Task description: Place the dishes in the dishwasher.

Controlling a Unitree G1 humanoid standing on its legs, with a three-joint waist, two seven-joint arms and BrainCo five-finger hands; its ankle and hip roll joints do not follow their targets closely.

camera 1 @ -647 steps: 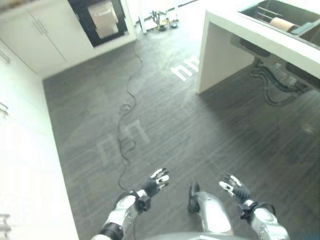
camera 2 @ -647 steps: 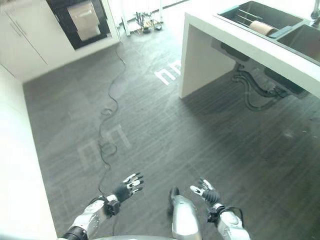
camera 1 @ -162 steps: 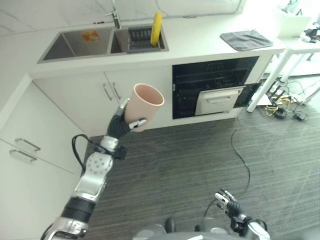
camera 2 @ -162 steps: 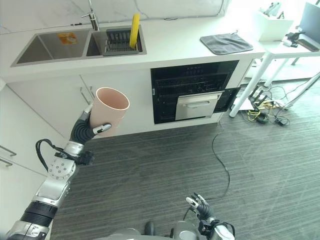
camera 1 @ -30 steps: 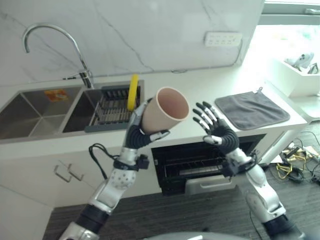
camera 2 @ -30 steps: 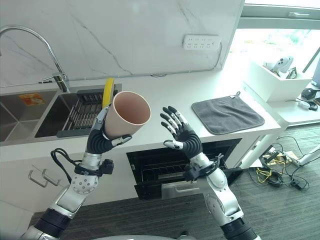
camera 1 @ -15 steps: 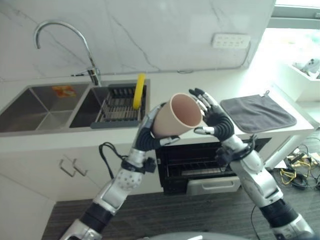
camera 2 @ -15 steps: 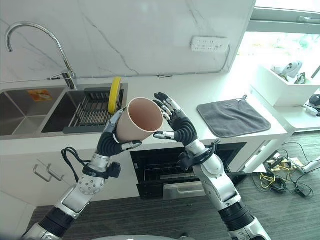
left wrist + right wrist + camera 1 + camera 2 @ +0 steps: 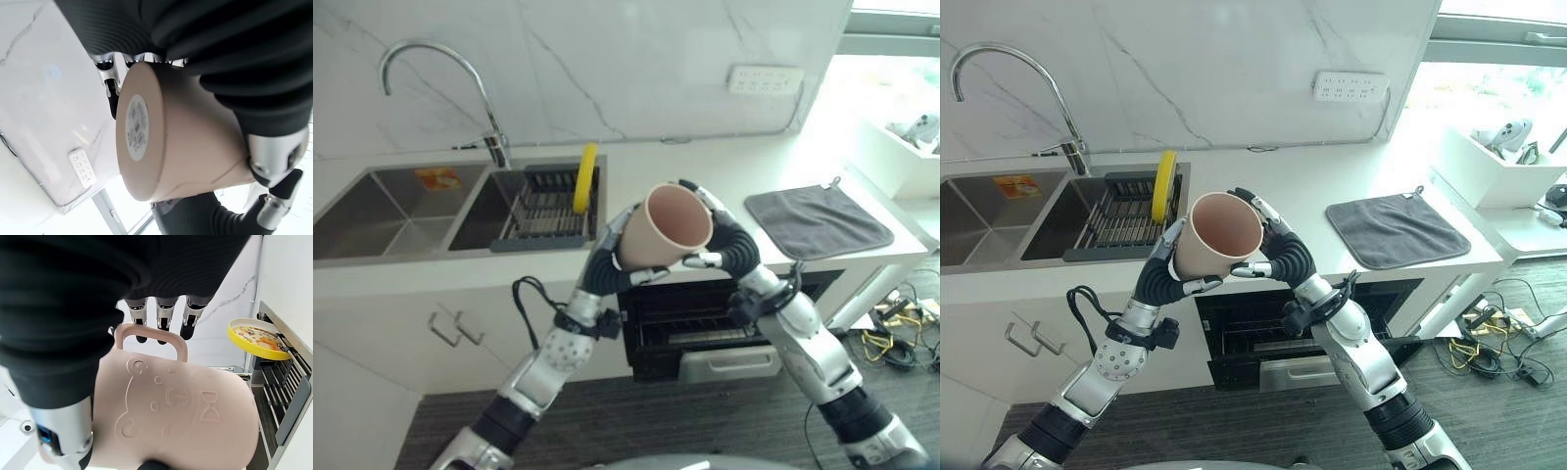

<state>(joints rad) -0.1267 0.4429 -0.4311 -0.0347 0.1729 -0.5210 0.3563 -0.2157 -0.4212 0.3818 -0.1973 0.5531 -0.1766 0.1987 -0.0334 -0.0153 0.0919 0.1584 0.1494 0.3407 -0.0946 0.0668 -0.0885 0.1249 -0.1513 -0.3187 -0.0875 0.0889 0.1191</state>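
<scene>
A pink cup (image 9: 674,223) with a handle (image 9: 151,335) and a raised bear face is held up in front of the counter, mouth tilted toward me. My left hand (image 9: 607,266) is curled round its lower side; its base with a barcode sticker (image 9: 137,128) shows in the left wrist view. My right hand (image 9: 729,245) wraps the cup from the other side, its fingers (image 9: 161,318) reaching over the handle. Below the counter the dishwasher (image 9: 705,323) stands open, dark inside. A yellow plate (image 9: 584,176) stands upright in the sink's dish rack (image 9: 543,211).
The white counter (image 9: 705,166) runs across, with a double sink (image 9: 391,211) and a curved faucet (image 9: 431,59) on the left. A grey cloth (image 9: 818,220) lies on the counter at the right. White cabinet doors (image 9: 440,343) are left of the dishwasher.
My right hand, open beside the cup half a second ago, has closed in and reached round it. The left hand keeps its hold and the cup has barely moved.
</scene>
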